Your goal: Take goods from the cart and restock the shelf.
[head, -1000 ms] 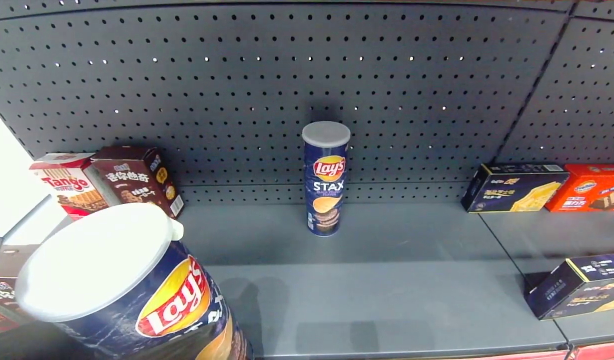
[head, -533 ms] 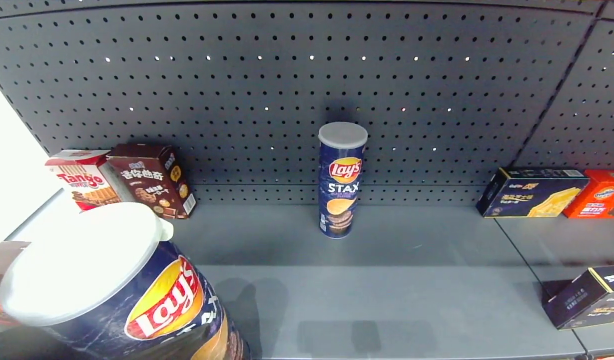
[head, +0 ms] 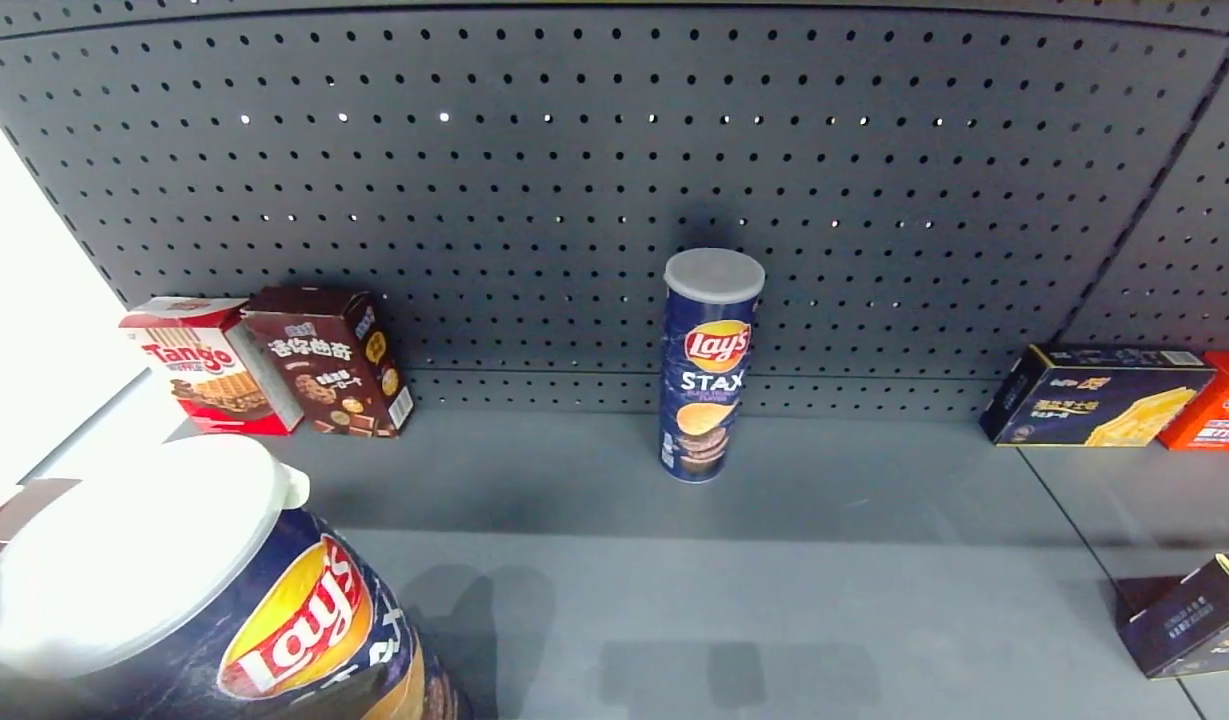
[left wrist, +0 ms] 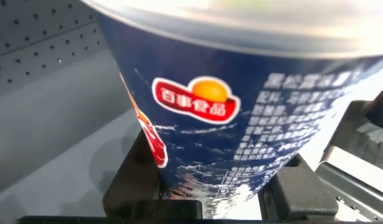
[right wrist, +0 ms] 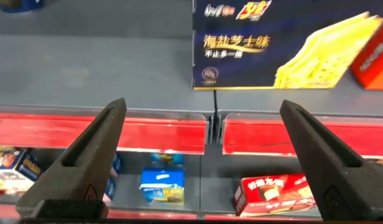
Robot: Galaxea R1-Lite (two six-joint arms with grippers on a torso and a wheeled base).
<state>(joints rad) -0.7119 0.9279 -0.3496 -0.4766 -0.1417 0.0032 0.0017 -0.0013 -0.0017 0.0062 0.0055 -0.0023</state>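
Note:
A dark blue chip can [head: 189, 610] with a white lid fills the near left of the head view, tilted, in front of the shelf's front edge. My left gripper [left wrist: 225, 193] is shut on the lower body of this chip can [left wrist: 241, 118], with black fingers [left wrist: 144, 183] pressed on either side. A second, identical can [head: 711, 365] stands upright at the back middle of the grey shelf board [head: 774, 600]. My right gripper [right wrist: 202, 106] is open and holds nothing; it hangs before the shelf's red front strip [right wrist: 154, 134].
A red-white wafer box [head: 209, 365] and a brown biscuit box [head: 329, 360] stand at the back left. A dark blue box [head: 1099, 408] and an orange box [head: 1224, 412] lie at the back right, another dark box [head: 1189, 615] lies near the front right. A pegboard wall [head: 614, 180] backs the shelf.
The head camera has moved, so the shelf goods sit further right in the picture. The held can now sits lower and further left in the frame.

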